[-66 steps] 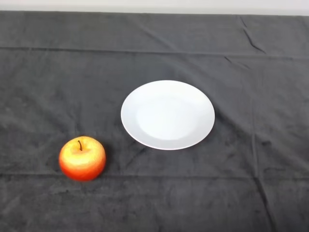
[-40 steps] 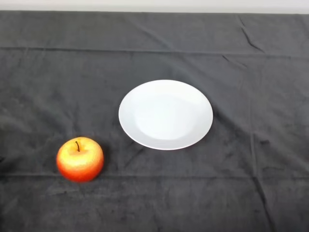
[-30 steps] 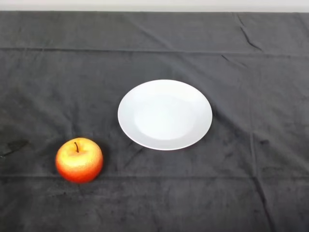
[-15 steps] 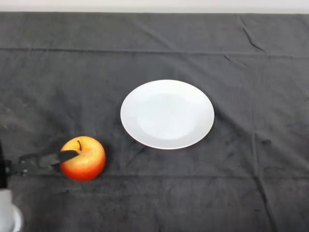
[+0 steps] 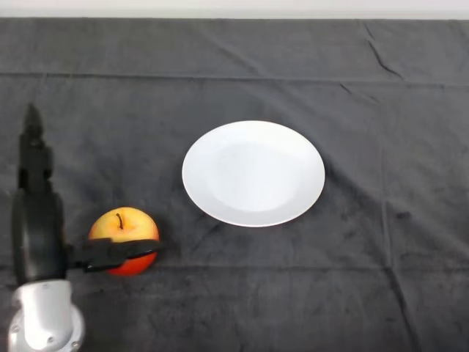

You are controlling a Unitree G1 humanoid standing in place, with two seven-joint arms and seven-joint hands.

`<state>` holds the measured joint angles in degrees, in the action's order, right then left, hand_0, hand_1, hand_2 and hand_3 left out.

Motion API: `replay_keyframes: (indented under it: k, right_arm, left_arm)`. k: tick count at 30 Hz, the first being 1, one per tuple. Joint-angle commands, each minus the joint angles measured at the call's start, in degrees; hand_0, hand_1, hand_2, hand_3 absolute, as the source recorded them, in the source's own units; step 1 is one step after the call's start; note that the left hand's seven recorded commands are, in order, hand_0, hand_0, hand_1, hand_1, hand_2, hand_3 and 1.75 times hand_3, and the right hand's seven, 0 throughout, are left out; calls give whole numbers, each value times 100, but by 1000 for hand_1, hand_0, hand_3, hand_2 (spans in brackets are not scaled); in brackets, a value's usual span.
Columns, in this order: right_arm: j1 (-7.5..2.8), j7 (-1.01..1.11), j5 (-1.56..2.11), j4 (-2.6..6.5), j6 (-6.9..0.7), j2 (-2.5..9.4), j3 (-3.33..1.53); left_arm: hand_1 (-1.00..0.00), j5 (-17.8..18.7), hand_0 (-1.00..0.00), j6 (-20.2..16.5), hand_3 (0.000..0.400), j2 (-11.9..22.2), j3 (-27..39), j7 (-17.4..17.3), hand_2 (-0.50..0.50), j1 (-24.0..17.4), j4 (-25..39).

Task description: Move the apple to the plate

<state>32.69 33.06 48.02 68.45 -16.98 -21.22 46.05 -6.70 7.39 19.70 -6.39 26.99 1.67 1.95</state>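
Now white plate [image 5: 253, 174] bare, apple [image 5: 124, 231] on cloth [image 5: 381, 88], robot hand [image 5: 38, 227] spread beside it.

Apple [image 5: 123, 233]: red-orange with a yellow patch on top, upright, short dark stem pointing up. It sits on the surface near my front-left corner, close to the front edge. Its lower front is partly covered, so I only see the top and a red sliver below. Plate [image 5: 253, 174]: plain white, round, shallow, lying flat and bare around the middle of the surface. The plate is to the right of the apple and farther from me, well apart, not touching.
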Motion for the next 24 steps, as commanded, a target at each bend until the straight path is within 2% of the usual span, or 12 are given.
replay_keyframes:
  k: [1,14,24]
  right_arm:
    - [18,-90,-44,-105,6,-50,49]
    - [11,-105,-38,-127,-1,-44,43]
    - [8,-110,-33,-133,-4,-43,40]
  left_arm:
    - [0,68,0,-117,0,14,-121,62,0,277,-151]
    - [0,47,0,-529,0,129,-755,-159,0,680,-855]
    - [0,-238,0,-807,0,301,-1067,-328,0,716,-1056]
